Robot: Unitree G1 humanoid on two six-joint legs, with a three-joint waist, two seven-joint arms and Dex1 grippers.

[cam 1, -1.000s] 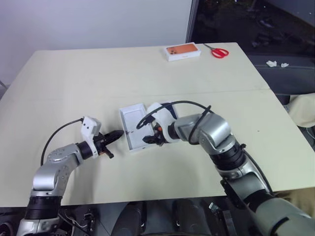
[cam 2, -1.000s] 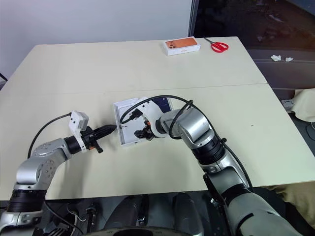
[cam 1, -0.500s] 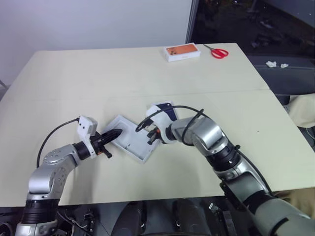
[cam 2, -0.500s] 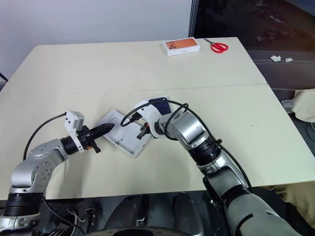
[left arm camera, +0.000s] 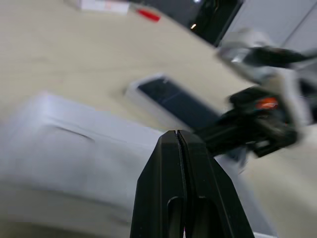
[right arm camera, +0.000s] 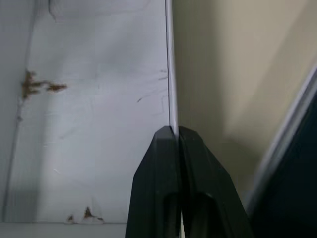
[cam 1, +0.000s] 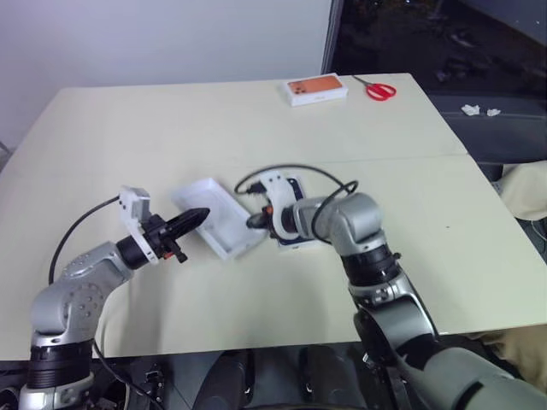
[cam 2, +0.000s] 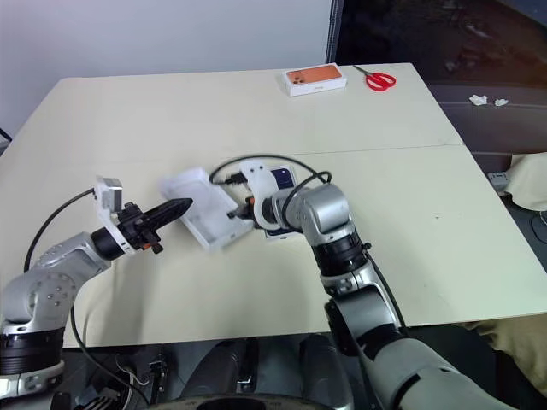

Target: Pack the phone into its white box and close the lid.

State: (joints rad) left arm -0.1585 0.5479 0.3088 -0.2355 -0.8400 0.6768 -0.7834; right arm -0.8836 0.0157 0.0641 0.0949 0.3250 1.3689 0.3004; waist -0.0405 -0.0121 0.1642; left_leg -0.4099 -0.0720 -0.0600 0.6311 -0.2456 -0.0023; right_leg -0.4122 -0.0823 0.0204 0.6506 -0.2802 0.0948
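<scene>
The white lid is off the table and tilted, its plain white inside turned up. My right gripper is shut on the lid's thin side wall, as the right wrist view shows. At the lid's left end is my left gripper, shut with nothing between its fingers; I cannot tell whether it touches. The dark blue phone lies in the white box on the table, just right of the lid and partly behind my right hand.
An orange-printed white box and red-handled scissors lie at the table's far edge. A seam crosses the tabletop behind the phone. The table's right edge drops to dark floor.
The lid lay flat beside the phone; it has since swung round, risen and shifted left. My right gripper closed on its wall. My left gripper rose with the lid's left end.
</scene>
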